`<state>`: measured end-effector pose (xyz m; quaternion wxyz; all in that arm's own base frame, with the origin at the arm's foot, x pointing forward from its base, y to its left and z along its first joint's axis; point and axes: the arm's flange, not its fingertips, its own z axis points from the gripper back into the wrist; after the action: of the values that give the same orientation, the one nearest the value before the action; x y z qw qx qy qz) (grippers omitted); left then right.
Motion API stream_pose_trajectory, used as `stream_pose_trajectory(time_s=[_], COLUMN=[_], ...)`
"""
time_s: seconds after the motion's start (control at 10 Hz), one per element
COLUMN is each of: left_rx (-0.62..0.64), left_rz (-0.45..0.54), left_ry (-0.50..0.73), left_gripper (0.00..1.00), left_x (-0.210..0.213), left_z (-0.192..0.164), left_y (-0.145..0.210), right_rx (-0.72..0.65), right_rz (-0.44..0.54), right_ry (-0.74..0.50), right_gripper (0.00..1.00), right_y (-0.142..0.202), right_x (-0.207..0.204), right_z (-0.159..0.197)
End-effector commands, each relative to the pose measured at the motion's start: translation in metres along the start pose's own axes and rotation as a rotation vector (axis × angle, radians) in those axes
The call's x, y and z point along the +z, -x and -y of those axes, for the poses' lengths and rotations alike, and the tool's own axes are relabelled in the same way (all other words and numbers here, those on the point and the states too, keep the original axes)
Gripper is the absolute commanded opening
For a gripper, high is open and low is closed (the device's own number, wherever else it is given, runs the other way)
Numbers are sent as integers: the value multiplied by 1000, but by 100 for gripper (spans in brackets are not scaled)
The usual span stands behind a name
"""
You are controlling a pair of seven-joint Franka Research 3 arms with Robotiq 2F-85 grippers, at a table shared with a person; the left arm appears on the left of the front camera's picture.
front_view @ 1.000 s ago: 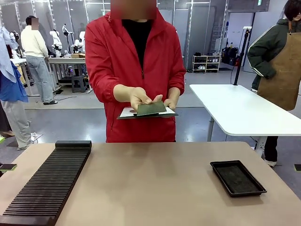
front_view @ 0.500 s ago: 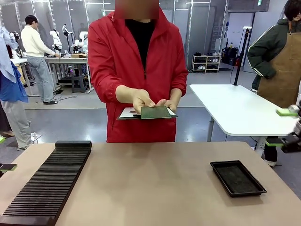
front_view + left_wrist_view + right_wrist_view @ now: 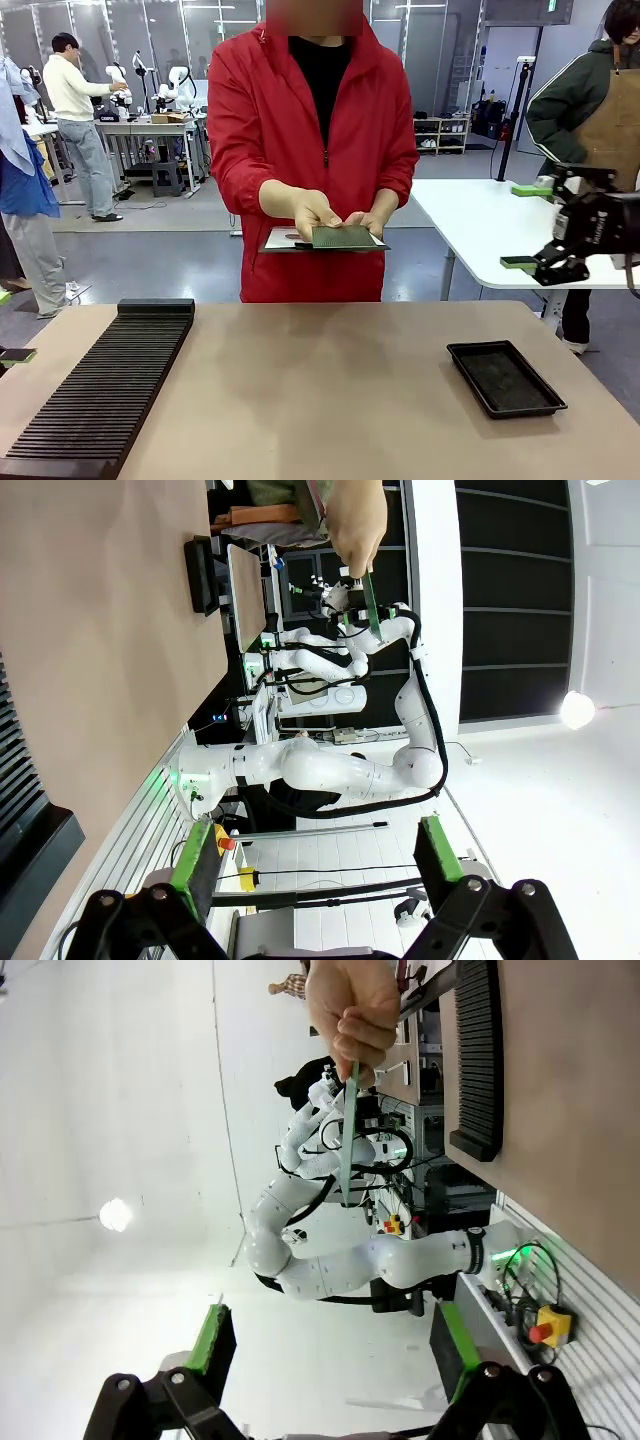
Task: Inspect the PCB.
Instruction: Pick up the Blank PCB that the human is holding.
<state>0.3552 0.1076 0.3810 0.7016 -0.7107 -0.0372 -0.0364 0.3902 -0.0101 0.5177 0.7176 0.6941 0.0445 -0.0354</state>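
A person in a red jacket stands at the table's far side and holds the green PCB (image 3: 345,237) flat in both hands, above a white-papered clipboard (image 3: 283,240). My right gripper (image 3: 525,226) hovers open at the right, above the table and well apart from the board. The right wrist view has its green pads (image 3: 210,1335) spread wide, with the PCB (image 3: 348,1130) edge-on under the person's hand (image 3: 350,1005). My left gripper (image 3: 315,850) is open too, nothing between its fingers; far off, the PCB (image 3: 370,595) hangs edge-on from the hand.
A black shallow tray (image 3: 505,378) lies on the table at the right, below my right gripper. A long black slotted rack (image 3: 100,390) runs along the left side. A white table (image 3: 500,235) and other people stand behind.
My right gripper has come in from the right edge, moving left and up. The person has shifted slightly right and levelled the PCB.
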Motion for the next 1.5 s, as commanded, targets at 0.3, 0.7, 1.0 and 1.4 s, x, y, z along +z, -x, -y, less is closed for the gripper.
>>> stream_pose_trajectory(time_s=[0.3, 0.7, 1.0, 1.4], left_rx=[1, 1, 1, 1], left_rz=[4, 4, 4, 4], left_ry=[-5, -5, -5, -5], left_gripper=[100, 100, 100, 100], left_x=[1, 1, 1, 1], left_z=[1, 1, 1, 1], left_y=[0, 0, 0, 0], right_rx=[-98, -122, -110, -100], right_rz=[-6, -52, -100, -121], right_ry=[57, 37, 53, 10], right_gripper=[100, 100, 100, 100], right_y=[-28, -41, -35, -39], right_x=[-78, -129, -157, -182], right_z=[-16, -4, 3, 6])
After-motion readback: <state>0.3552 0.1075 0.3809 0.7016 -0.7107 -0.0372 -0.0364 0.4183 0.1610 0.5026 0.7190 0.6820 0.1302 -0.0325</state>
